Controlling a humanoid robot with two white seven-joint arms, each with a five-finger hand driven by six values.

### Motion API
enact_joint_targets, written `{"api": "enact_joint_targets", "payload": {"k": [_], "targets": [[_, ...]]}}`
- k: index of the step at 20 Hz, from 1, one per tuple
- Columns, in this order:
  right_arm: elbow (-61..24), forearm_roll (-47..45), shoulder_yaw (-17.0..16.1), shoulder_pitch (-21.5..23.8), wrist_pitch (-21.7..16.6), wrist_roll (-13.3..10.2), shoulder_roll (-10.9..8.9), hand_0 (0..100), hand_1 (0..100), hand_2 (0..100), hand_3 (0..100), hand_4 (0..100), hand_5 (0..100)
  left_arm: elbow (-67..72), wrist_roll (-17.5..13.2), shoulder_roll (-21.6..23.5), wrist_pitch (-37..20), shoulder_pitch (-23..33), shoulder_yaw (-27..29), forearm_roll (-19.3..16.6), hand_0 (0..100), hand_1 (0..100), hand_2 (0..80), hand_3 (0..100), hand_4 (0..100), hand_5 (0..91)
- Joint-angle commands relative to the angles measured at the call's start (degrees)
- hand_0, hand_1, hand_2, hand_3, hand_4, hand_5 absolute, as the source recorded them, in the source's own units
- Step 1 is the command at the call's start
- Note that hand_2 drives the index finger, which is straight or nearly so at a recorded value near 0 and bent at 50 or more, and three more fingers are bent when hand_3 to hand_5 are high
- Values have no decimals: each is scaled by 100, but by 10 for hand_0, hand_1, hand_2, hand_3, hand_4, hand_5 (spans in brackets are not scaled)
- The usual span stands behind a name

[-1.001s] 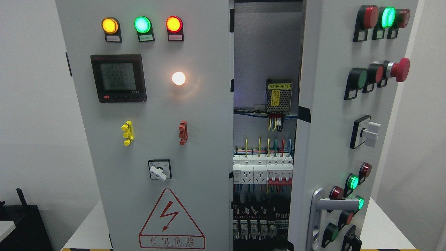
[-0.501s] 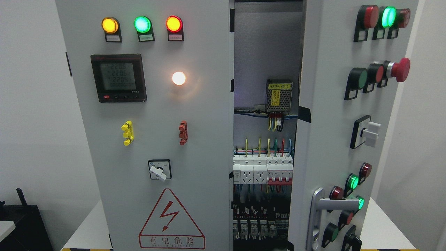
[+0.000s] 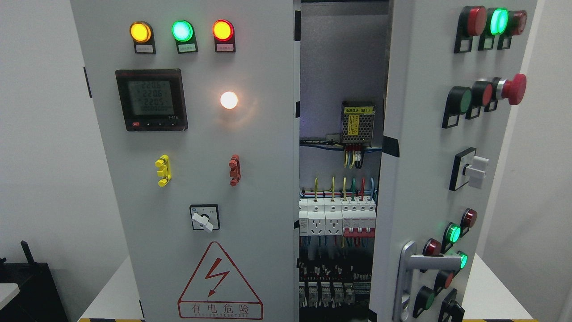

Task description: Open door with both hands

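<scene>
Nothing moved since earlier; right door swung ajar exposing breakers, handle free, both hands out of view, grip state unknown.

Before me the right door stands swung open, its silver handle low, breakers showing inside the cabinet.

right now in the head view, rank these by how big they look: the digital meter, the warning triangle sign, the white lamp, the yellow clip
1. warning triangle sign
2. digital meter
3. yellow clip
4. white lamp, close to the clip, so these two are unsure.
</scene>
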Motion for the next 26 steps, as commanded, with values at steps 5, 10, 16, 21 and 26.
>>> {"api": "enact_joint_targets", "payload": {"k": [5, 10, 16, 21, 26], "targets": [[0, 0, 0, 0, -3, -2, 0, 0, 0, 0, 0, 0, 0, -824, -139, 1558, 807, -1340, -101, 397, 0, 0, 0, 0, 43, 0], [0, 0, 0, 0, -3, -2, 0, 0, 0, 0, 0, 0, 0, -1114, -323, 1558, 1431, -1956, -110, 871, 0, 0, 0, 0, 43, 0], [0, 0, 0, 0, -3, -2, 0, 0, 0, 0, 0, 0, 0, -1343, -552, 1585, 1441, -2027, -84, 950, 0, 0, 0, 0, 43, 0], [0, 0, 0, 0, -3, -2, 0, 0, 0, 0, 0, 0, 0, -1396, -605, 1251, 2010, -3596, -1109, 951, 0, 0, 0, 0, 44, 0], [0, 0, 0, 0, -3, -2, 0, 0, 0, 0, 0, 0, 0, -1396, -780, 1022, 2302, -5197, -2568, 933, 0, 0, 0, 0, 43, 0]]}}
